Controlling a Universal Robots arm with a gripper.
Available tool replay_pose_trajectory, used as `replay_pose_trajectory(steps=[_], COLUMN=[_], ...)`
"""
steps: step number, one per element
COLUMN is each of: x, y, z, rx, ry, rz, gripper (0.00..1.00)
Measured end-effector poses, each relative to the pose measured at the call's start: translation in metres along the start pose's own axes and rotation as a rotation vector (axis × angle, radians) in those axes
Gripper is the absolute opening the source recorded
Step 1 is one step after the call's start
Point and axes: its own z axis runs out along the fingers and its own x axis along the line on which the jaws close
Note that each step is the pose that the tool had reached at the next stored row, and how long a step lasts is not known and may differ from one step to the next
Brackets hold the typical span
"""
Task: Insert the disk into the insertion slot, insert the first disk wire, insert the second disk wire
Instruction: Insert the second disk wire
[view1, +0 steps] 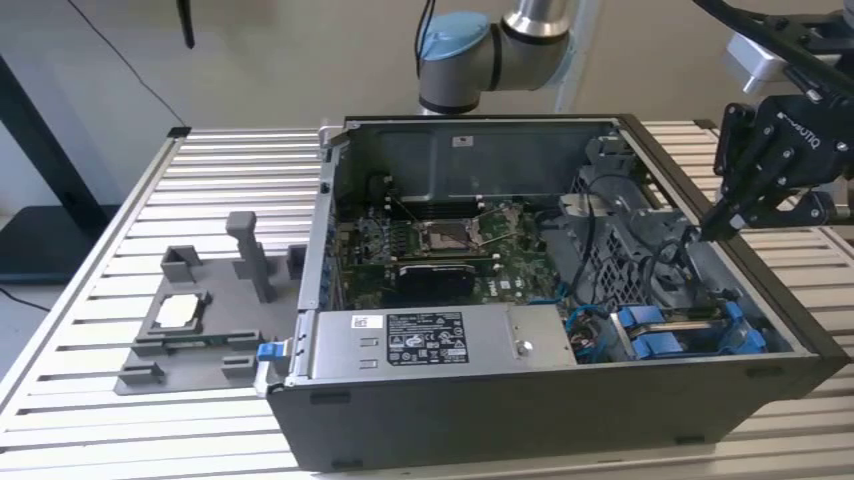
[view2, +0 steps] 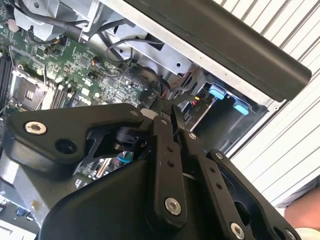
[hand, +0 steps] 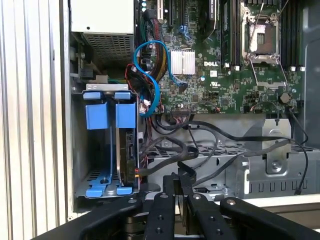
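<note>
While the gripper (view1: 722, 222) hangs over the open computer case (view1: 534, 420) at the exterior view's right, it is clamped on a black wire (hand: 182, 175) (gripped at its end), near the blue-clipped insertion slot (hand: 95, 172), where a disk (hand: 128, 150) sits.

Slatted metal table (view1: 227, 160), plain pale wall (view1: 294, 60) behind, black stand (view1: 47, 150) at the exterior view's left

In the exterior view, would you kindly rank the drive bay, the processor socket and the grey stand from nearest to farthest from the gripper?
1. The drive bay, in the case at the exterior view's right, by the gripper.
2. The processor socket, mid-case.
3. The grey stand, outside on the exterior view's left.
</note>
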Motion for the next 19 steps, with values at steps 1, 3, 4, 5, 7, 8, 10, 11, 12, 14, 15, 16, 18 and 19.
replay_pose_trajectory(steps=[1, 3, 4, 5, 7, 8, 10, 11, 12, 14, 15, 16, 18, 19], x=[-0.0003, -0.0014, -0.0024, -0.0038, -0.0067, -0.0083, -0.011, -0.0121, -0.0134, -0.0158, -0.017, -0.0183, -0.0211, -0.0223], y=[0.0001, 0.0009, 0.0014, 0.0021, 0.0035, 0.0045, 0.0063, 0.0073, 0.0085, 0.0108, 0.012, 0.0135, 0.017, 0.0187], z=[-0.0001, 0.0, 0.0, 0.0001, 0.0005, 0.0007, 0.0011, 0.0013, 0.0015, 0.0019, 0.002, 0.0023, 0.0028, 0.003], rx=[0.0, 0.0001, 0.0002, 0.0003, 0.0005, 0.0006, 0.0007, 0.0007, 0.0008, 0.0008, 0.0008, 0.0008, 0.0008, 0.0008], ry=[0.0001, -0.0002, -0.0002, -0.0002, -0.0002, -0.0002, -0.0002, -0.0002, -0.0003, -0.0003, -0.0001, -0.0001, -0.0002, -0.0002], rz=[0.0, 0.0, 0.0, 0.0, 0.0, 0.0, 0.0, 0.0, 0.0, 0.0, 0.0, 0.0, 0.0, 0.0], gripper=[0.16, 0.16, 0.16, 0.16, 0.16, 0.16, 0.16, 0.16, 0.16, 0.16, 0.16, 0.16, 0.16, 0.16])
